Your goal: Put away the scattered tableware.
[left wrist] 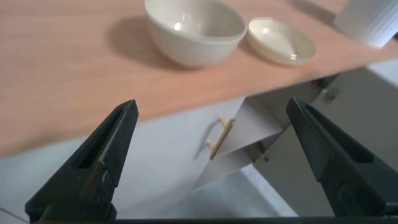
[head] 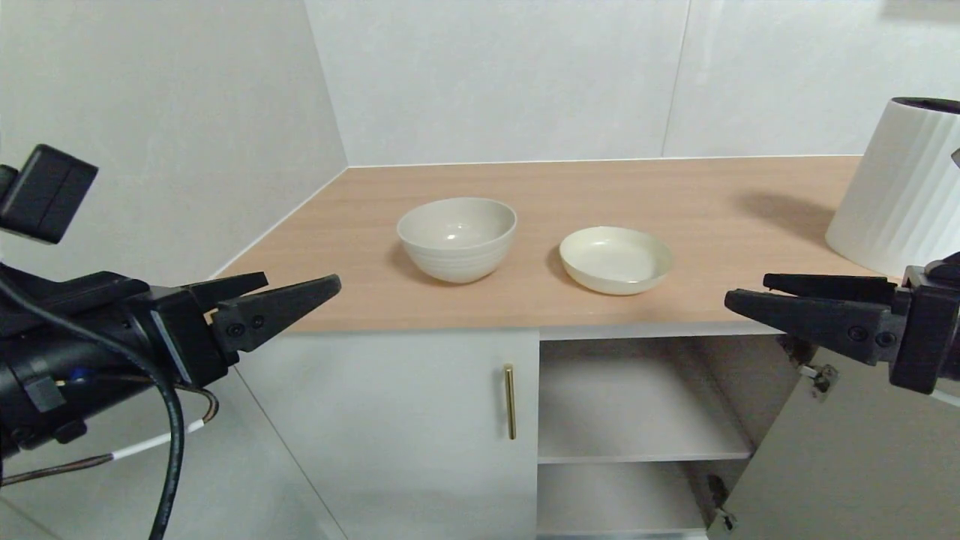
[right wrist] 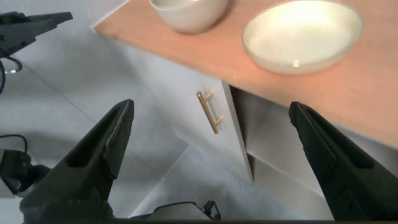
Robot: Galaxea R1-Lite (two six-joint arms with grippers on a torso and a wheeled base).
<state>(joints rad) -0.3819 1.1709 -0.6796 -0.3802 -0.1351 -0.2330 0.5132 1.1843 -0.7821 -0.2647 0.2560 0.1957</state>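
With left gripper [head: 300, 281] and right gripper [head: 746, 290] wide open and empty, a shallow pinch may let the smooth bowl [head: 457, 238] slip.

Right cupboard bay [head: 637, 397] open, left door [head: 390, 427] shut

Kitchen: wood countertop [head: 675, 195], white cabinet [head: 405, 420]

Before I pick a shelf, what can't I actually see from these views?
- Closed door: head view, hides the left cabinet half.
- Lower shelf: head view, right end behind the open door.
- White ribbed container: head view, cut off by the right edge.
- Bowl: right wrist view, cut off by the top edge.
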